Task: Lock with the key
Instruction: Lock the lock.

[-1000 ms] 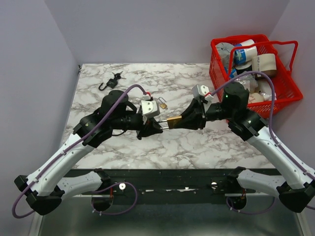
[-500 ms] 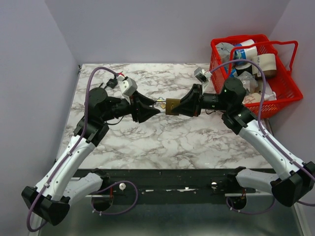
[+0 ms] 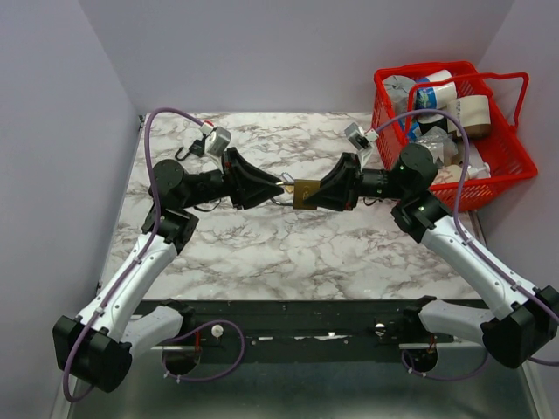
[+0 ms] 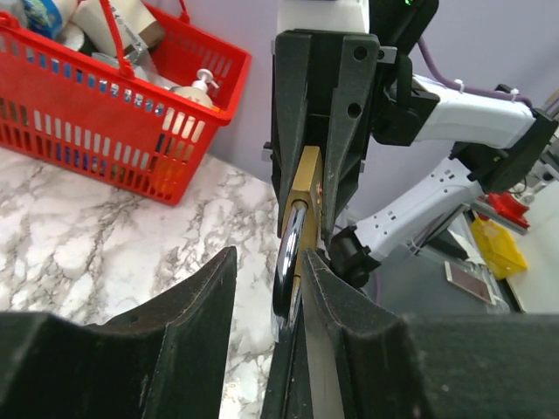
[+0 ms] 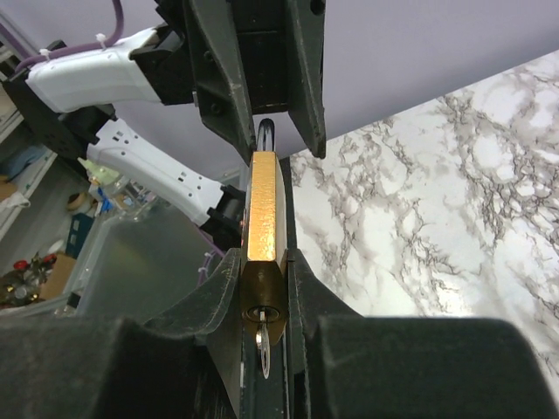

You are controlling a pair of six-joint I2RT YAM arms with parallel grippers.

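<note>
Right wrist view: what looks like a small silver key (image 5: pixel 263 347) sits in the keyhole at the near end of a brass padlock (image 5: pixel 264 209), though the detail is too small to be sure. The right gripper (image 5: pixel 262 259) is clamped on the padlock's body. The left gripper (image 4: pixel 269 255) stands parted, straddling the shackle (image 4: pixel 288 249). Both meet in the air above the marble table (image 3: pixel 262 253), with a red basket (image 3: pixel 515 161) at the far right.
</note>
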